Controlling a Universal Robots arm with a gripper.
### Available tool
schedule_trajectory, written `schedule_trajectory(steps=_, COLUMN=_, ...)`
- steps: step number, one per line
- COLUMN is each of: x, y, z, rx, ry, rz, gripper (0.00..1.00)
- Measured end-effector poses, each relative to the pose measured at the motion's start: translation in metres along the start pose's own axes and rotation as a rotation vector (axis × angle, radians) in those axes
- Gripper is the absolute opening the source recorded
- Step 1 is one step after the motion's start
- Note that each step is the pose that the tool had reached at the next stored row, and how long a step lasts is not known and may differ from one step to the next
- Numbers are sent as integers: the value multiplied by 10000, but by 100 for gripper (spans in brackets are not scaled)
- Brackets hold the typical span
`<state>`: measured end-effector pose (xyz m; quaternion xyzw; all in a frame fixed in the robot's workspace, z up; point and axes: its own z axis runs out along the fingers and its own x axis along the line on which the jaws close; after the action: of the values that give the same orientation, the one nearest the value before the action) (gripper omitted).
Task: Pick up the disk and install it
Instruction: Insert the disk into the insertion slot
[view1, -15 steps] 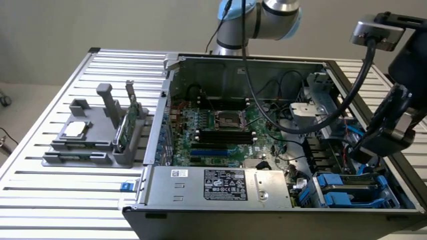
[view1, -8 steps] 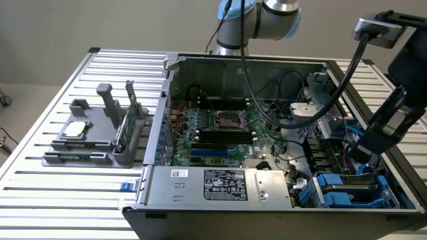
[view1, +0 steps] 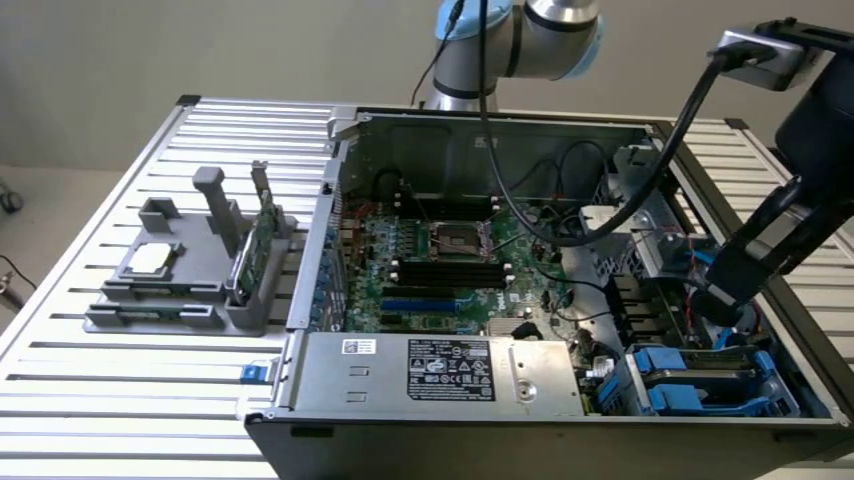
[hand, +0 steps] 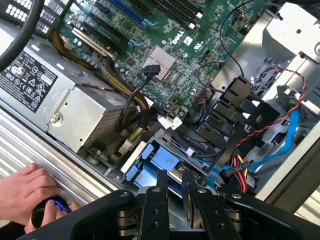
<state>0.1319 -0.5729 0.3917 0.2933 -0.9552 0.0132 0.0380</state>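
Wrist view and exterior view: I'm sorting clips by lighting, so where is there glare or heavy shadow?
Exterior view: soft, even light on the slatted table, no hard shadows; the case's corner around the disk is dimmer. Wrist view: glare whitens the metal bracket, the power supply shines, and the gripper is a dark silhouette.

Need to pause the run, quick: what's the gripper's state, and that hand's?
Gripper: cannot be told; it hangs close over the disk in its bay.
Person's hand: resting on a black knob.
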Motion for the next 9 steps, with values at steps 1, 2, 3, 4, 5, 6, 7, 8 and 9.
schedule_trajectory(steps=1, x=0, y=0, z=0, rx=-15, ry=0, rz=184, gripper=26)
schedule_trajectory(steps=2, x=0, y=0, z=0, rx=-30, ry=1, rz=370, gripper=26)
schedule_trajectory(steps=3, x=0, y=0, z=0, rx=-44, ry=2, rz=548, gripper=26)
schedule_trajectory(steps=4, x=0, y=0, z=0, rx=-58, ry=2, rz=728, gripper=26)
schedule_trajectory(steps=5, x=0, y=0, z=0, rx=-72, ry=3, rz=907, gripper=26)
schedule_trajectory(steps=6, x=0, y=0, z=0, rx=-87, ry=3, rz=1086, gripper=26)
schedule_trajectory(steps=7, x=0, y=0, z=0, rx=-103, ry=4, rz=1283, gripper=26)
schedule_trajectory(steps=8, x=0, y=0, z=0, rx=-117, ry=4, rz=1461, gripper=26)
schedule_trajectory(steps=9, x=0, y=0, z=0, rx=-132, ry=5, rz=1641, gripper=26)
